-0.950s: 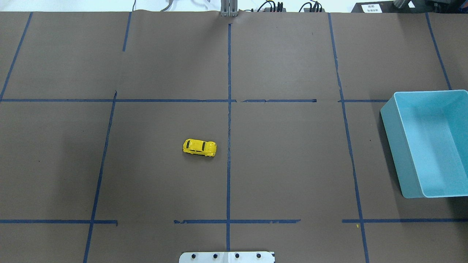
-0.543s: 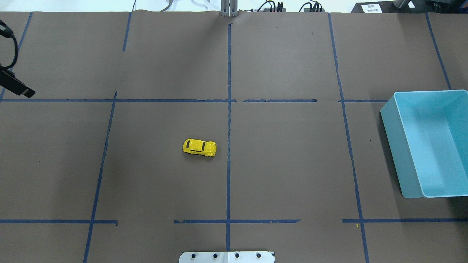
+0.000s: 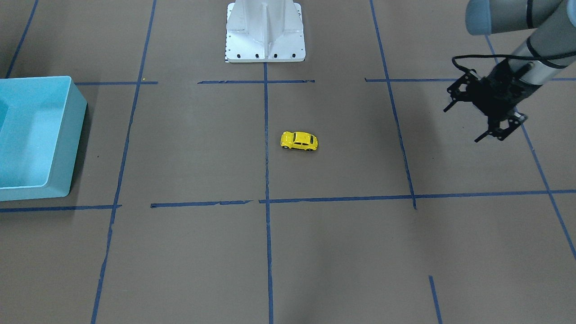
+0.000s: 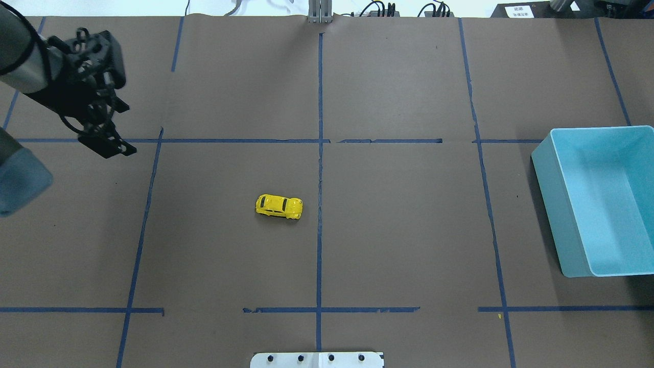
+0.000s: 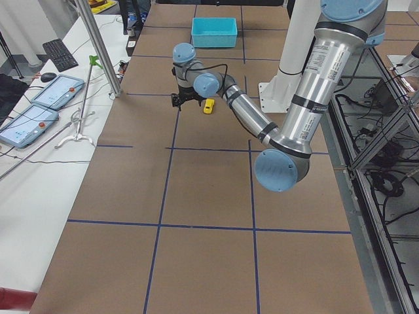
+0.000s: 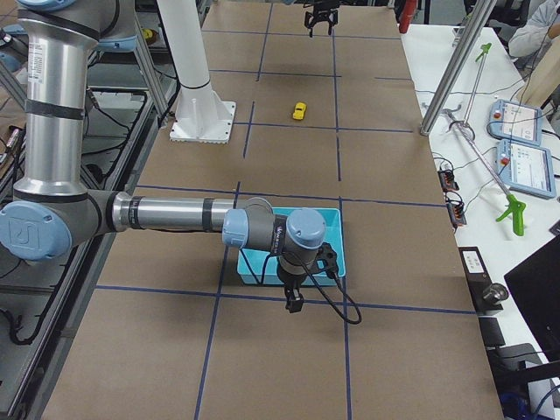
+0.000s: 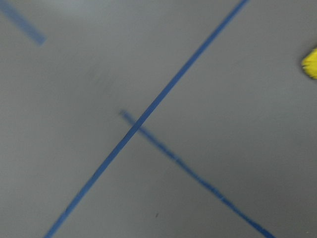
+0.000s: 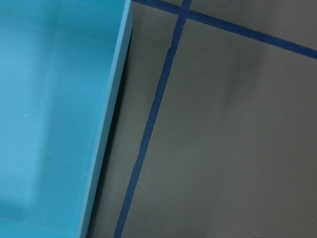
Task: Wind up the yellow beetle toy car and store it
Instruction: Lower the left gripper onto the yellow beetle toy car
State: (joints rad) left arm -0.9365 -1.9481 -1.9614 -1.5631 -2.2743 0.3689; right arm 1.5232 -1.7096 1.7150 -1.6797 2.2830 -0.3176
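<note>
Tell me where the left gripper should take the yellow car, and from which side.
Probably from straight above, the left gripper closing its fingers on the two long flanks of the yellow beetle toy car at mid-length: it stands upright on its wheels, with both flanks free.

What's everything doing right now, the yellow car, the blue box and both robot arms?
yellow beetle toy car: upright on its wheels, untouched.
blue box: empty.
left gripper: jaws open, holding nothing, far from the car.
right gripper: by the box; jaws open.

left gripper (image 3: 460,125) hovers with fingers (image 3: 487,135) spread; right gripper (image 6: 294,304) open too.
</note>
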